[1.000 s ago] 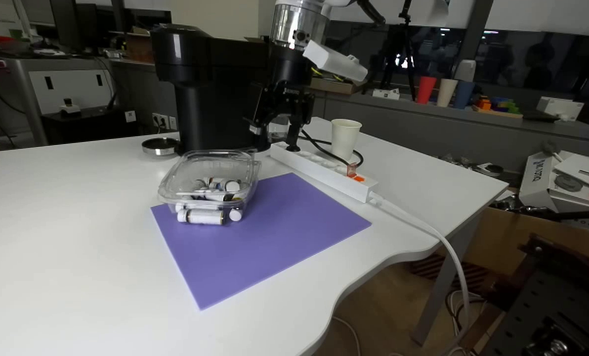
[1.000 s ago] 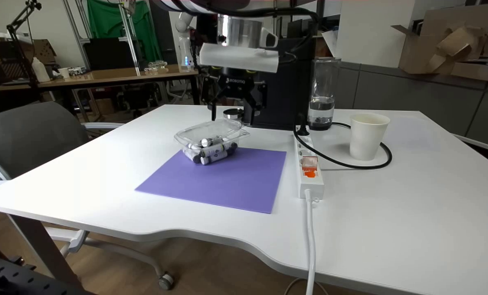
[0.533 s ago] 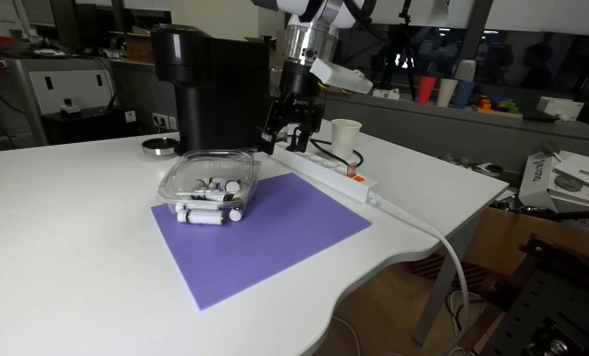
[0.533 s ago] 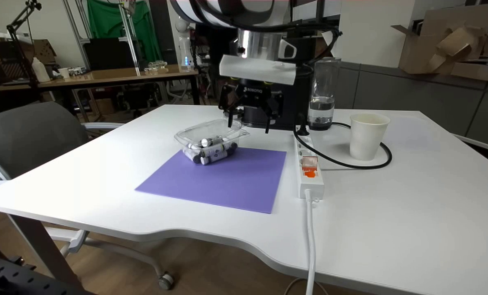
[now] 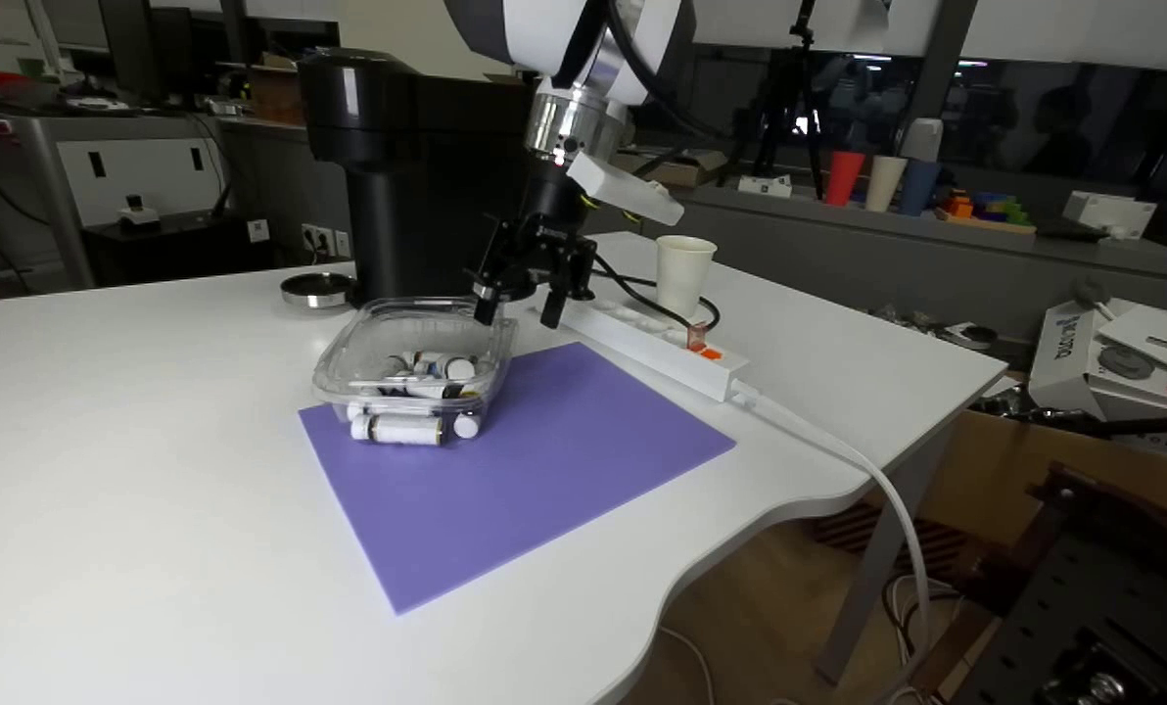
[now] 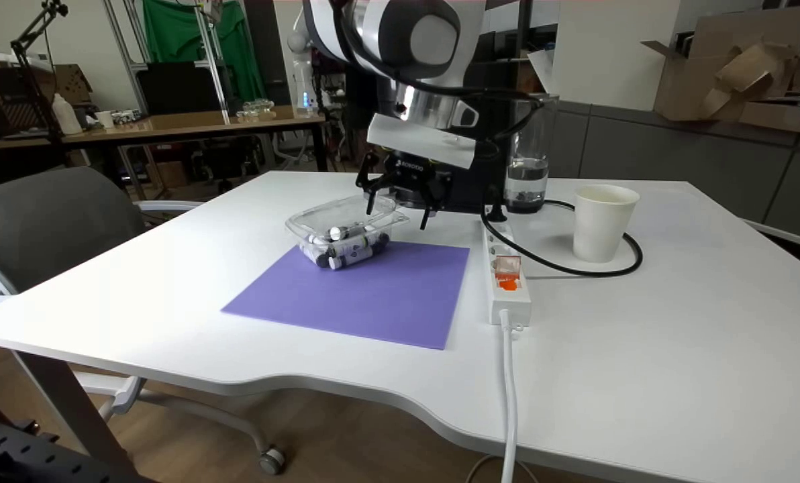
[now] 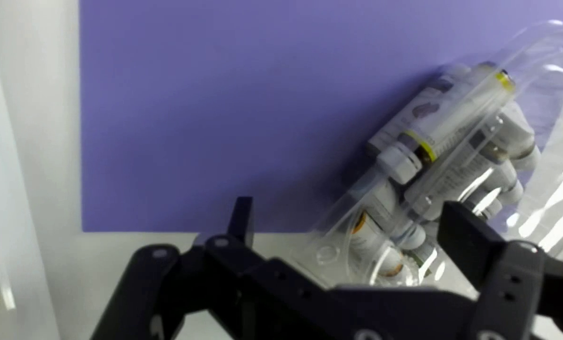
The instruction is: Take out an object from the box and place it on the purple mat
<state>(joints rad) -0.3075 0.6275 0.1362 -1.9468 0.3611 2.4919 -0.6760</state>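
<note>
End effector (marked ROBOTIQ) gapes.

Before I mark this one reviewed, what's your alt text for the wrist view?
Open, empty gripper at the bottom; toward the right, a clear box of white vials sits partly on the purple mat.

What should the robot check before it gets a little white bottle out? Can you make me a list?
1. Gripper open: ok.
2. Gripper holding nothing: ok.
3. White bottles in the clear box: ok, several show.
4. Gripper centred over the white bottles: not ok, it looks off to one side.
5. Clear box open on top: cannot tell, it is see-through and shiny.
6. Purple mat has room for a bottle: ok, beside the box.
</note>
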